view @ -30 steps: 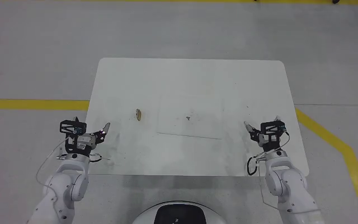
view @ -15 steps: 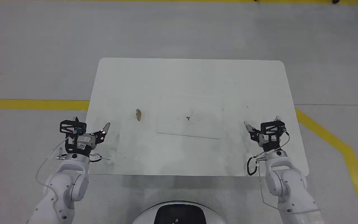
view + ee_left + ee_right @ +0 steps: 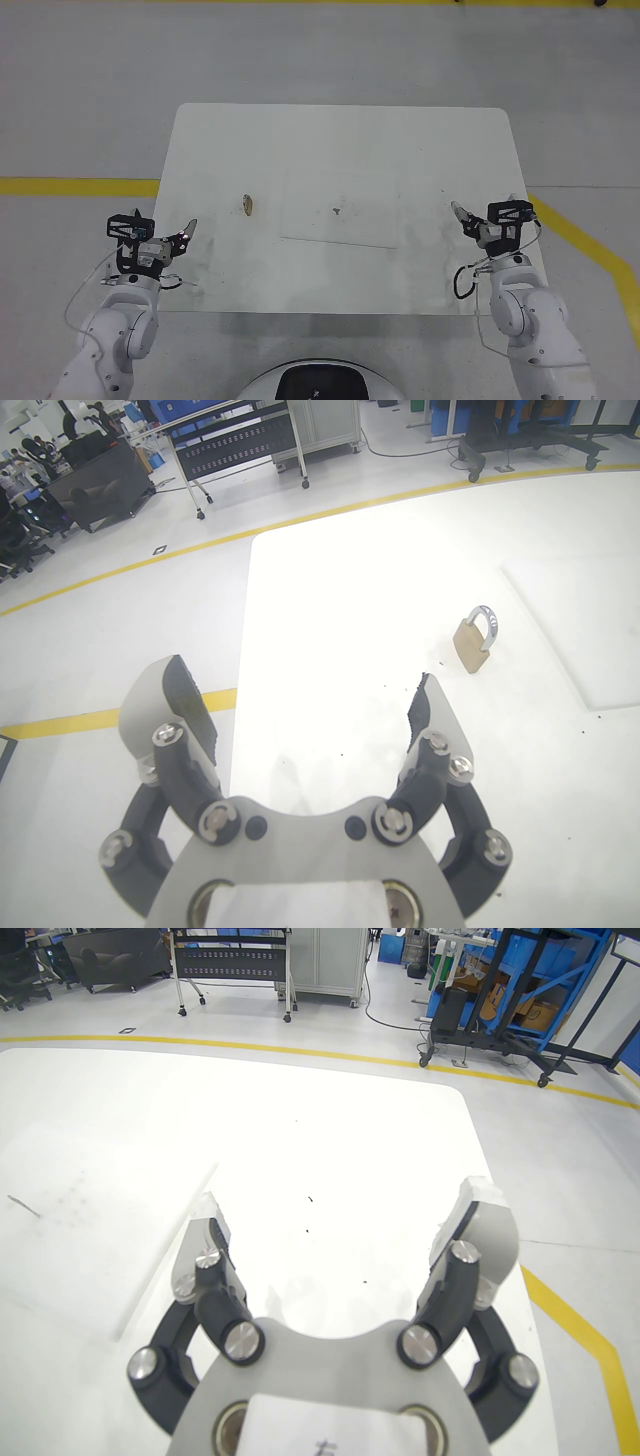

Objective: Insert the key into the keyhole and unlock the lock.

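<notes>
Cannot find the keyhole on the small brass padlock with the silver shackle [image 3: 472,646] — none on the faces in sight from the left wrist. Too small from above to tell the thin grey metal key [image 3: 337,211] by shape — a mere speck.

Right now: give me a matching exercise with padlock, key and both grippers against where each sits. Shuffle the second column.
1. padlock
2. key
3. left gripper
4. right gripper

A. open, above the table's right side
B. on the mat, mid-table
C. open, straddling the table's left edge
D. on bare table, left of the mat

Pairs: 1-D, 2-B, 3-C, 4-A
</notes>
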{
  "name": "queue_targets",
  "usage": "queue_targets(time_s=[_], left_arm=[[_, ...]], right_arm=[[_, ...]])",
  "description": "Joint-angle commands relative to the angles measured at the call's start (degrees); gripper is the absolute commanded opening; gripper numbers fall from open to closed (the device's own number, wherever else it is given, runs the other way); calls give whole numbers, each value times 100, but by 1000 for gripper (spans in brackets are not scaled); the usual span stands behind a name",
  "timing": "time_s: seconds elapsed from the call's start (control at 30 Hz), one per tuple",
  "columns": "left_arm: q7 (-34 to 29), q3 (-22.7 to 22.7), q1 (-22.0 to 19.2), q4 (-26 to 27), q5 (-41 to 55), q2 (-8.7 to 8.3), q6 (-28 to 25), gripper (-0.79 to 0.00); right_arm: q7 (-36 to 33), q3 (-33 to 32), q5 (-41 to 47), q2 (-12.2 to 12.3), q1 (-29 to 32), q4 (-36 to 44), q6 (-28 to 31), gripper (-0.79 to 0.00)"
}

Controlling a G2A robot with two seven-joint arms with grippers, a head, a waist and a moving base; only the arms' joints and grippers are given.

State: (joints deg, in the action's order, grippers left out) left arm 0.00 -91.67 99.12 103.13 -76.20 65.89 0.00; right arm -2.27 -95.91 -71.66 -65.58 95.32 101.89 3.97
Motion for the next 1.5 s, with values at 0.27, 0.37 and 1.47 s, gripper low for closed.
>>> queue_targets(time_s=[0.27,0.37,1.47], left_arm=[[0,0,0,0,0,0,0,0],[0,0,0,0,0,0,0,0],[0,0,0,0,0,0,0,0]], right_arm=[[-85,320,-62,-29,-42,121,63,0],[291,1017,-500,-123,693,607,-604,0],[614,2050,-1298,-232,1384,1086,-1428,0]])
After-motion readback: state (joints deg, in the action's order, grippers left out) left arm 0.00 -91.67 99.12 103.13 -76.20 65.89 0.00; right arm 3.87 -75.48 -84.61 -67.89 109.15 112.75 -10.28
